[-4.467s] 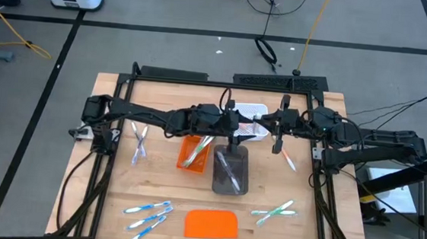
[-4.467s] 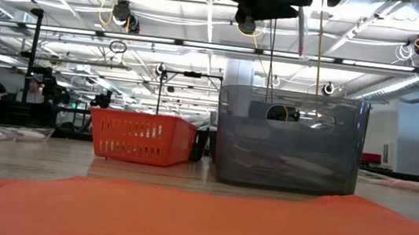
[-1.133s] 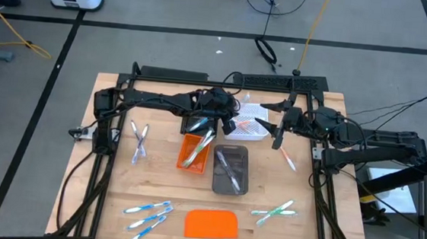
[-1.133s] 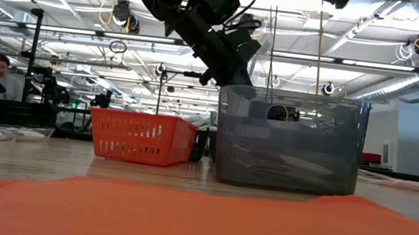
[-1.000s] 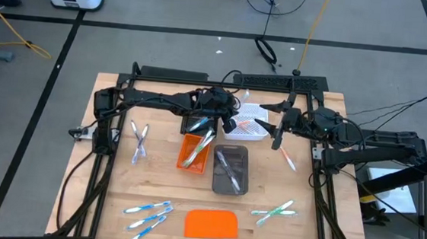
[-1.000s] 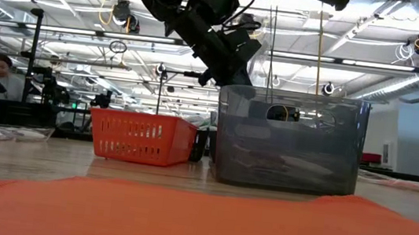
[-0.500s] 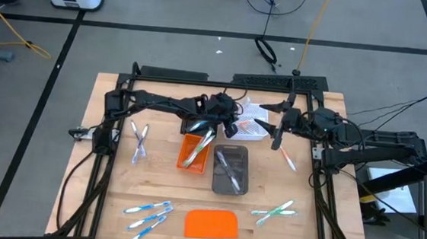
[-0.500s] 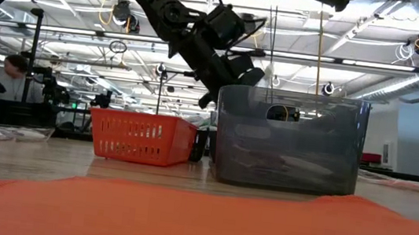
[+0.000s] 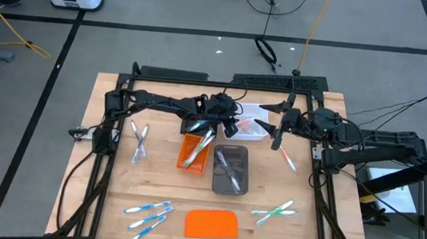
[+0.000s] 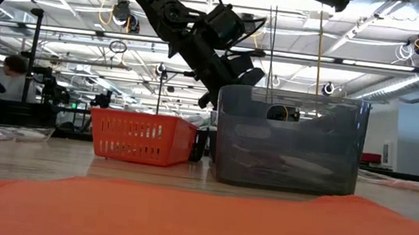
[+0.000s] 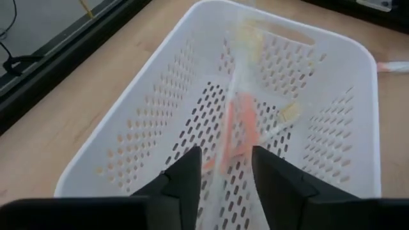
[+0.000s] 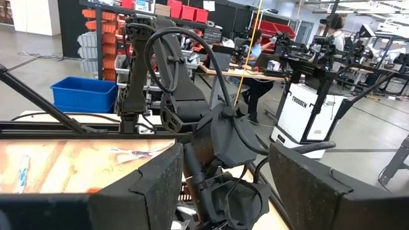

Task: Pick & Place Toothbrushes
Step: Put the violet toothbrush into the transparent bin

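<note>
My left gripper (image 11: 225, 153) hangs open over the white basket (image 11: 160, 121), slanting down into it; in the high view my left gripper (image 9: 233, 127) is at the basket's left end. A blurred pink-and-white toothbrush (image 11: 238, 121) shows in the basket, running from between the fingertips to its far wall. My right gripper (image 9: 277, 131) waits open, raised, to the right of the white basket (image 9: 253, 126). On the table lie pale grey toothbrushes (image 9: 139, 140), blue ones (image 9: 149, 214), green ones (image 9: 275, 212) and a pink one (image 9: 287, 159). My left gripper's fingers (image 11: 189, 167) stand on either side of the blurred toothbrush's near end (image 11: 220, 167). I cannot tell whether they touch it.
An orange basket (image 9: 193, 153) and a grey bin (image 9: 231, 170), both holding toothbrushes, stand just near of the white basket. A flat orange slab (image 9: 211, 224) lies at the near edge. A black frame (image 9: 224, 79) runs around the table.
My left gripper has sunk toward the white basket, dropping to about the height of the grey bin's rim in the low view, then kept still. My right gripper has opened, its arm barely moving.
</note>
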